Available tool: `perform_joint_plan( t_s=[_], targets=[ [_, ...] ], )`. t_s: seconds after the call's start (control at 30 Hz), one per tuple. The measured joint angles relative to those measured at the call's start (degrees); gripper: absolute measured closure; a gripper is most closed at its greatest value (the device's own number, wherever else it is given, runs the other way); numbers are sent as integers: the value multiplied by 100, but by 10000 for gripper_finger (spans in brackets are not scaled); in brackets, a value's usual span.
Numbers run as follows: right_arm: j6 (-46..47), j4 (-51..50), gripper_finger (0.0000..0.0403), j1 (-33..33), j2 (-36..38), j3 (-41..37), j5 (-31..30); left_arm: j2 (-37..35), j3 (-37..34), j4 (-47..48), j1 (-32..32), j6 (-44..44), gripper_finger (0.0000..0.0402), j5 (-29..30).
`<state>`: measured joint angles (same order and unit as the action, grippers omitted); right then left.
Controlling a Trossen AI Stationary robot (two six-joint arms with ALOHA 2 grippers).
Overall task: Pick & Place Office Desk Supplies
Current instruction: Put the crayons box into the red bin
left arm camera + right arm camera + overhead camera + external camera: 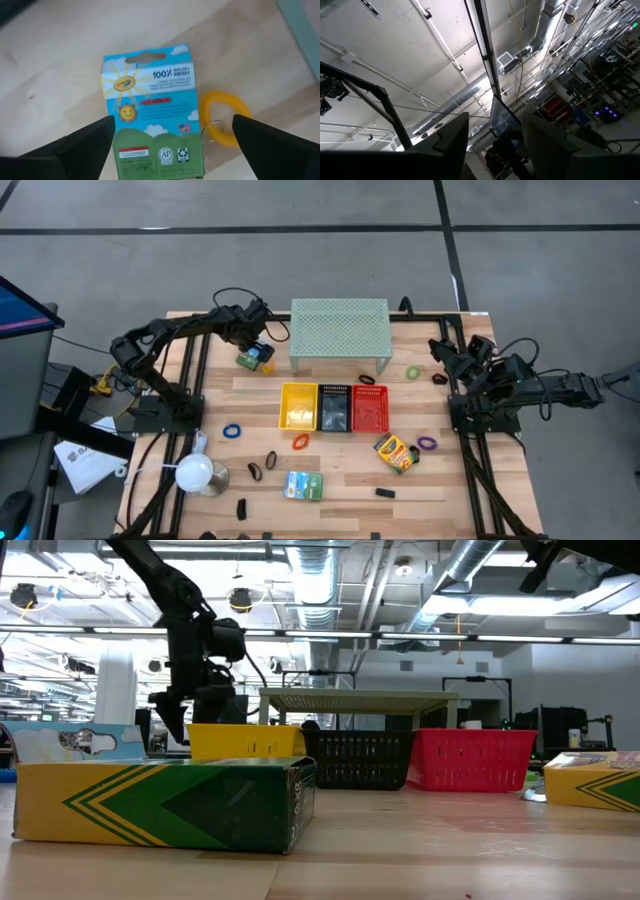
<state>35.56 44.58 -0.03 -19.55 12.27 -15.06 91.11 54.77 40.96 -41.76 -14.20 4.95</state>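
left gripper (pixel 170 150) wide open, empty, over crayon box (pixel 152 112) at far left | box's long axis runs along the gap between fingers | yellow ring (pixel 224 117) just beside | right gripper (pixel 447 360) parked far right, fingers apart, empty

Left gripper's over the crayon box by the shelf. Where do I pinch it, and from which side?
Come straight down and pinch the crayon box across its two long edges. It lies flat, and the open left gripper already straddles it. Keep clear of the yellow ring band beside it.
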Motion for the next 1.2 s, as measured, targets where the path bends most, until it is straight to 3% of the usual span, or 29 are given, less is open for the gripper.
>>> perform_joint_plan(
  t_s=[0.3, 0.47, 0.77, 0.93, 1.2],
  targets=[
    [31, -62, 223, 94, 0, 0, -1, -47, -981, -634, 45, -234, 2, 213],
    [114, -89, 223, 96, -1, -2, -16, 8, -1058, -770, 90, -383, 2, -13],
    [154, -90, 223, 98, -2, -2, -51, 2, -1063, -857, 87, -375, 8, 99],
    [154, -90, 223, 98, -2, -2, -51, 2, -1063, -881, 92, -396, 47, 127],
    [154, -90, 223, 98, -2, -2, -51, 2, -1056, -921, 98, -402, 145, 242]
  ],
)
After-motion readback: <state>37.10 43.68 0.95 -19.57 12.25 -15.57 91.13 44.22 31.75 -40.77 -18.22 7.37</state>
